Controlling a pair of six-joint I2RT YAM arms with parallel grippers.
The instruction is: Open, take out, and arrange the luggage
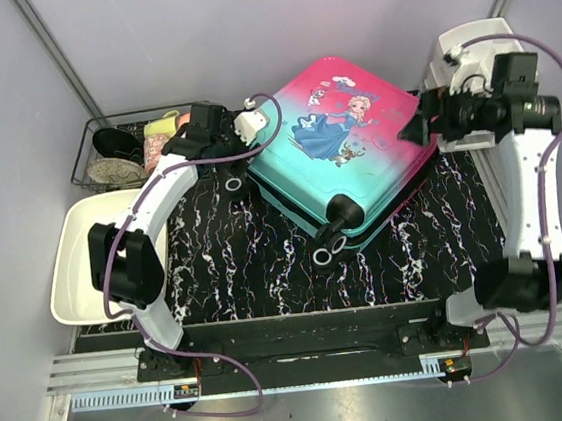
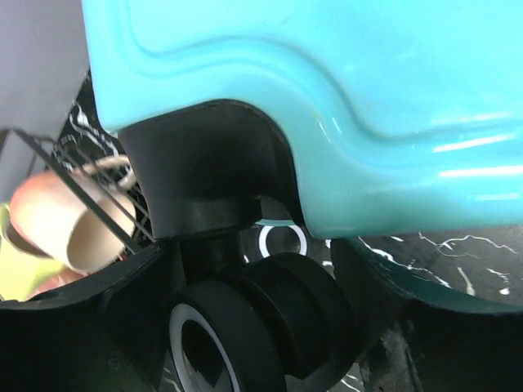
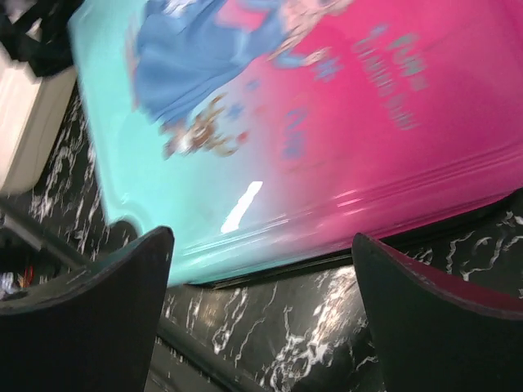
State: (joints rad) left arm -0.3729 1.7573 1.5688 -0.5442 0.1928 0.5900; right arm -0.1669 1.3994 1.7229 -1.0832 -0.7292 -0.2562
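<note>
The left arm (image 1: 165, 208) and the right arm (image 1: 528, 195) are wearing the same livery, showing smooth white link shells joined by chunky black joint housings. A thin purple cable (image 1: 217, 414) is running in loose loops along each arm, from the black base mounts (image 1: 161, 362) to the wrist. A white boxy module (image 1: 252, 125) is sitting on the left wrist. The left gripper (image 1: 225, 158) and the right gripper (image 1: 411, 128) are looking black from above. In the wrist views their fingers (image 3: 98, 314) are appearing as broad, matte, dark wedges with rounded upper corners, those of the left gripper (image 2: 65, 343) reading as near-black.
</note>
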